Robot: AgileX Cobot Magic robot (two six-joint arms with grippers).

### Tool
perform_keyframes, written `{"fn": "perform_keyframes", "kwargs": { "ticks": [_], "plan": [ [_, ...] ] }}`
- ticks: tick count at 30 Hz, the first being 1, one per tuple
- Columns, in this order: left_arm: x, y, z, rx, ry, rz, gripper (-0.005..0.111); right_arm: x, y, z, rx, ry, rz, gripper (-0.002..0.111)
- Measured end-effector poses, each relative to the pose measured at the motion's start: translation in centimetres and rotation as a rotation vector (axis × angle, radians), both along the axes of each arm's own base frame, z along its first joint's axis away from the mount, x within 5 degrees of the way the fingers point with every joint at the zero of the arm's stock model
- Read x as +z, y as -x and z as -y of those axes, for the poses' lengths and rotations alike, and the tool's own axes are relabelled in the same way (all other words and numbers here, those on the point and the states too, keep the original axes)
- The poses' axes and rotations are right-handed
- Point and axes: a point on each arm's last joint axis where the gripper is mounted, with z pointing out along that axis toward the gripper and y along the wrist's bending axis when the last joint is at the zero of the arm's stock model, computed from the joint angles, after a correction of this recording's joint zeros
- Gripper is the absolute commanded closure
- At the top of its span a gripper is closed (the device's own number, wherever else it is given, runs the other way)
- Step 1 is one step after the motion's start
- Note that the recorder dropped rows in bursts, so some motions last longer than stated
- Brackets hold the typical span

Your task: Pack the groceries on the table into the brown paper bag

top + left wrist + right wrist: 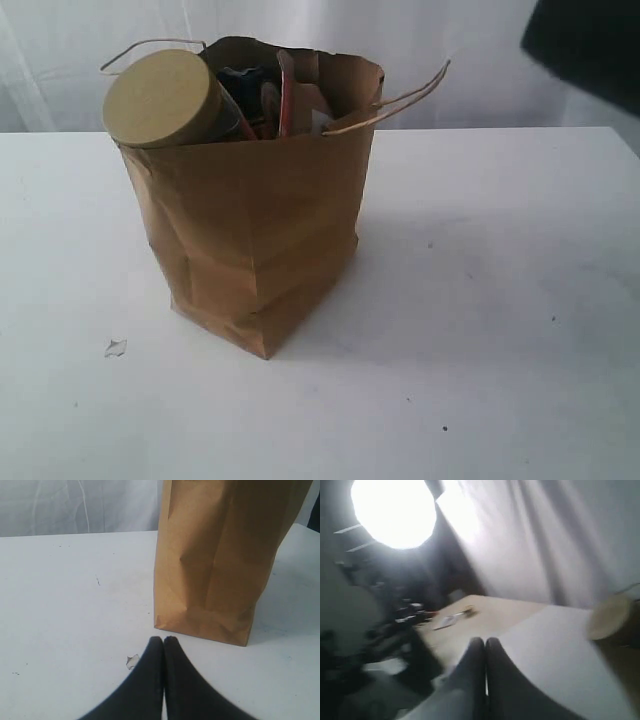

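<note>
Brown kraft at centre of the exterior view: the brown paper bag (255,230), upright on the white table (500,300) and already stuffed. At its upper left rim, the tan-lidded clear jar (165,98), tilted with its lid outward. Beside it a blue-and-white item (245,85) and a red-trimmed pack (285,90), the rest hidden. No groceries loose on the tabletop, only a small scrap (115,347) at lower left, so probably done or nearly so. Left wrist view: left gripper (163,641) at bottom centre, tips pressed together on nothing, near the bag's base. Right wrist view, blurred: right gripper (485,642) likewise closed and empty, with the jar's lid faint at the right edge.
</note>
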Motion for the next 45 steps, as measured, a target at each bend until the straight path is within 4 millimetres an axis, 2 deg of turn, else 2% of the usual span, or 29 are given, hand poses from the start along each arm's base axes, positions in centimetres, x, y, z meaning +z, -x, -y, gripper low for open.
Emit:
{"fn": "perform_keyframes", "kwargs": {
  "ticks": [4, 7, 11, 15, 19, 20, 21, 22, 23, 26, 28, 30, 36, 45],
  "plan": [
    [0.0, 0.0, 0.0, 0.0, 0.0, 0.0, 0.107, 1.1, 1.8, -0.3, 0.24, -0.172, -0.094, 0.108],
    [0.0, 0.0, 0.0, 0.0, 0.0, 0.0, 0.107, 2.4, 1.9, 0.2, 0.272, -0.343, -0.124, 0.108],
    [0.0, 0.0, 0.0, 0.0, 0.0, 0.0, 0.107, 4.1, 1.2, 1.5, 0.179, -0.565, -0.045, 0.108],
    [0.0, 0.0, 0.0, 0.0, 0.0, 0.0, 0.107, 5.0, 0.5, 2.8, -0.023, -0.643, 0.143, 0.108],
    [0.0, 0.0, 0.0, 0.0, 0.0, 0.0, 0.107, 5.2, -0.2, 3.6, -0.297, -0.532, 0.4, 0.108],
    [0.0, 0.0, 0.0, 0.0, 0.0, 0.0, 0.107, 5.1, -0.3, 3.7, -0.375, -0.465, 0.481, 0.108],
    [0.0, 0.0, 0.0, 0.0, 0.0, 0.0, 0.107, 4.9, -0.6, 3.7, -0.496, -0.321, 0.609, 0.108],
    [0.0, 0.0, 0.0, 0.0, 0.0, 0.0, 0.107, 4.7, -0.8, 3.6, -0.534, -0.254, 0.634, 0.108],
    [0.0, 0.0, 0.0, 0.0, 0.0, 0.0, 0.107, 4.0, -1.3, 3.5, -0.574, -0.133, 0.617, 0.108],
    [0.0, 0.0, 0.0, 0.0, 0.0, 0.0, 0.107, 2.1, -2.1, 3.5, -0.6, 0.087, 0.479, 0.108],
    [0.0, 0.0, 0.0, 0.0, 0.0, 0.0, 0.107, 0.1, -2.4, 3.9, -0.593, 0.238, 0.271, 0.108],
    [0.0, 0.0, 0.0, 0.0, 0.0, 0.0, 0.107, -1.1, -2.3, 4.2, -0.59, 0.31, 0.147, 0.108],
    [0.0, 0.0, 0.0, 0.0, 0.0, 0.0, 0.107, -1.6, -1.0, 5.4, -0.608, 0.309, 0.067, 0.108],
    [0.0, 0.0, 0.0, 0.0, 0.0, 0.0, 0.107, -2.1, -1.4, 6.8, -0.784, 0.248, -0.102, 0.108]
  ]
}}
